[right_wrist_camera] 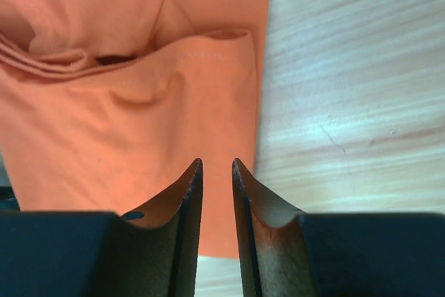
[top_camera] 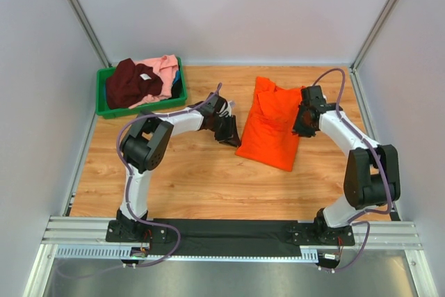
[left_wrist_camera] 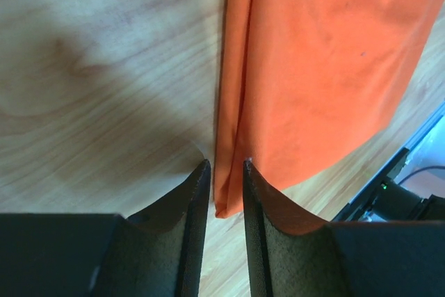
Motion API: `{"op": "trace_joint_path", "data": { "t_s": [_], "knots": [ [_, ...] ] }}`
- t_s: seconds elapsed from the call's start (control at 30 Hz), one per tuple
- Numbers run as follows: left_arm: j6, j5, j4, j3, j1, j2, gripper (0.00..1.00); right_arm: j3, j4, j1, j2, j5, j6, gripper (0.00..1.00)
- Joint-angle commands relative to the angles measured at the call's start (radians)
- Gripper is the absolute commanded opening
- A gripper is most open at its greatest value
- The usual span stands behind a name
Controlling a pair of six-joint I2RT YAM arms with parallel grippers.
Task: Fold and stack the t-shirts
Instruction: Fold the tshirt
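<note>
1. Lying folded into a long slab, the bright orange t-shirt (top_camera: pixel 270 126) sits right of centre on the table (top_camera: pixel 181 179), its narrower end toward the back wall and layered folds showing there.
2. Three t-shirts in all: the orange one, plus a dark maroon t-shirt (top_camera: pixel 128 85) and a light pink t-shirt (top_camera: pixel 165 67) heaped in one green bin (top_camera: pixel 104 109) at the back left.
3. Two tools: the left tool (top_camera: pixel 228 135) hangs over the orange shirt's left edge and the right tool (top_camera: pixel 304 124) over its right edge. Both are narrowly parted and grip nothing.
4. Bare wood lies along the near side.
</note>
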Motion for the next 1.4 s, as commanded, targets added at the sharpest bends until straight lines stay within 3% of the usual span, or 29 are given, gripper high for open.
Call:
{"op": "trace_joint_path", "data": {
  "t_s": [0.0, 0.37, 0.8, 0.9, 0.97, 1.03, 1.07, 1.2, 1.37],
  "knots": [
    [0.009, -0.019, 0.007, -0.055, -0.013, -0.033, 0.34, -0.022, -0.025, -0.006, -0.081, -0.055, 0.008, 0.26],
    [-0.002, -0.022, 0.032, -0.127, -0.013, -0.154, 0.43, -0.108, -0.043, -0.006, -0.228, -0.176, 0.019, 0.29],
    [0.039, 0.052, 0.045, -0.073, -0.015, -0.037, 0.47, -0.181, -0.045, -0.006, -0.295, -0.182, 0.005, 0.31],
    [0.026, 0.074, 0.076, -0.083, -0.018, -0.025, 0.38, -0.178, -0.057, -0.006, -0.308, -0.181, 0.003, 0.31],
    [-0.013, 0.093, 0.097, -0.105, -0.022, -0.031, 0.2, -0.174, -0.069, -0.006, -0.321, -0.19, 0.003, 0.31],
    [-0.051, 0.136, 0.16, -0.144, -0.027, -0.05, 0.11, -0.175, -0.084, -0.006, -0.346, -0.225, 0.006, 0.32],
    [-0.074, 0.139, 0.177, -0.191, -0.027, -0.063, 0.02, -0.18, -0.091, -0.004, -0.354, -0.234, 0.006, 0.32],
    [-0.096, 0.082, 0.205, -0.317, -0.027, -0.183, 0.0, -0.221, -0.129, -0.004, -0.413, -0.274, 0.006, 0.32],
    [-0.093, -0.01, 0.108, -0.469, -0.027, -0.336, 0.0, -0.299, -0.141, -0.004, -0.49, -0.309, 0.031, 0.33]
  ]
}}
